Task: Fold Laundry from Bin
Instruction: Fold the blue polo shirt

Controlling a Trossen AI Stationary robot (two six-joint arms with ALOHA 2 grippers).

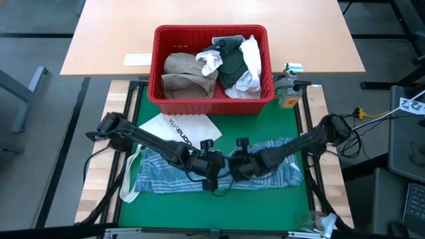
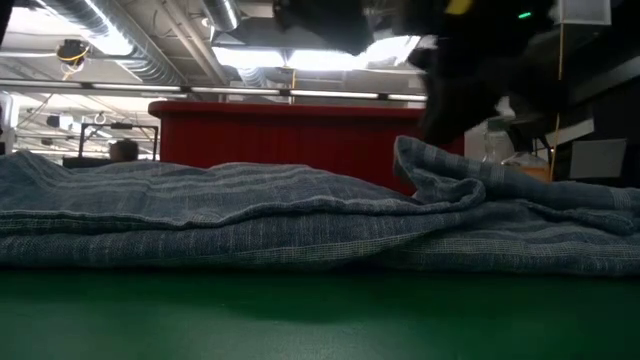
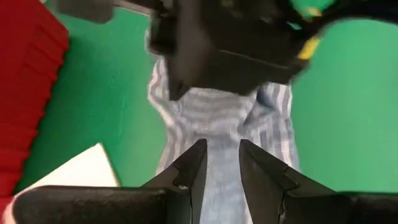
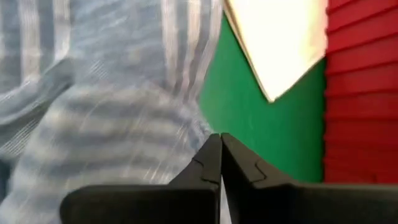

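Blue-striped soft cloth lay spread on the green mat just in front of the red plastic bin. My right gripper had pinched shut, maybe missing the fabric; my left gripper stood slightly open over it, so a lift could've gone lopsided.

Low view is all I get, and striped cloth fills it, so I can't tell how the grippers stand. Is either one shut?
Observer: The right gripper is shut, with its tips at the cloth's edge. I cannot tell whether any cloth is pinched.
Operator: And the left?
Observer: The left gripper is slightly open over the cloth's middle, facing the right one.
Operator: What's in the bin?
Observer: The bin holds a tan shirt, a white shirt and a dark top.
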